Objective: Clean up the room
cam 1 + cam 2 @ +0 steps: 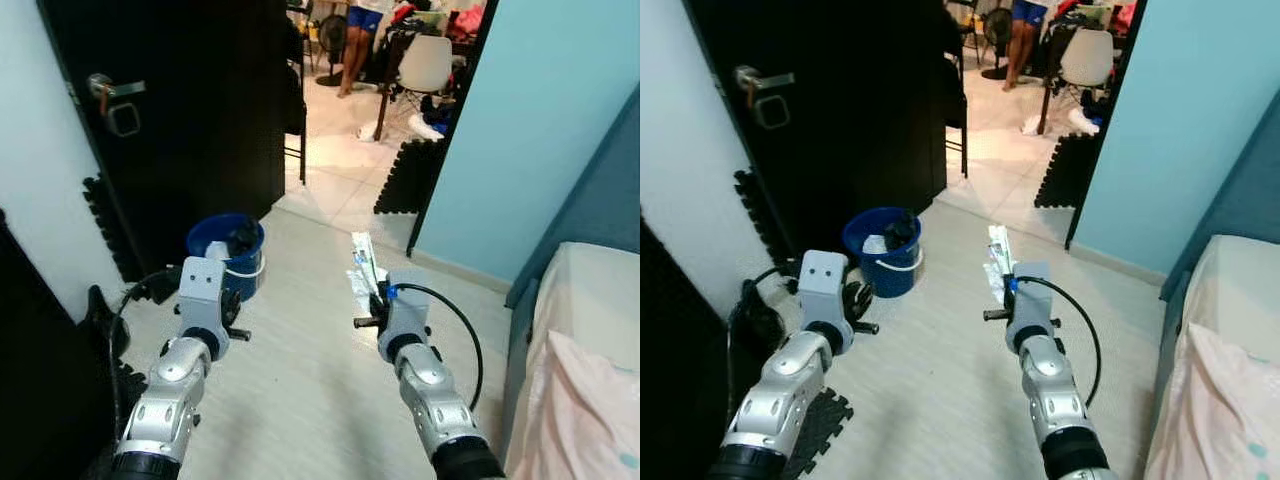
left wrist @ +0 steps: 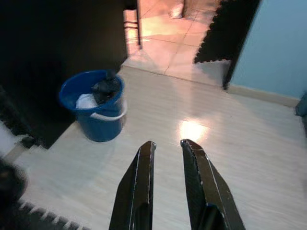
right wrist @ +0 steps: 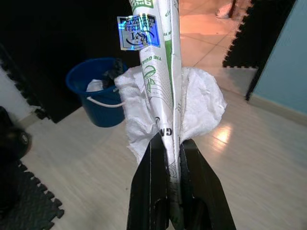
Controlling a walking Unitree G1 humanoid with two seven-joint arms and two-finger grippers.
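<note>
Between the dark door and the bed, the robot stands on a pale floor. Its right gripper pinches a white and green plastic wrapper, held upright in front. The blue bucket sits near the door, ahead and to the left, with some dark and white trash inside. I think the job now is to carry the wrapper over the bucket and let go only when it hangs right above the rim. The left gripper is empty, fingers a narrow gap apart. Open floor lies between robot and bucket. Watch the black foam mat edge, the door edge and the bed corner
</note>
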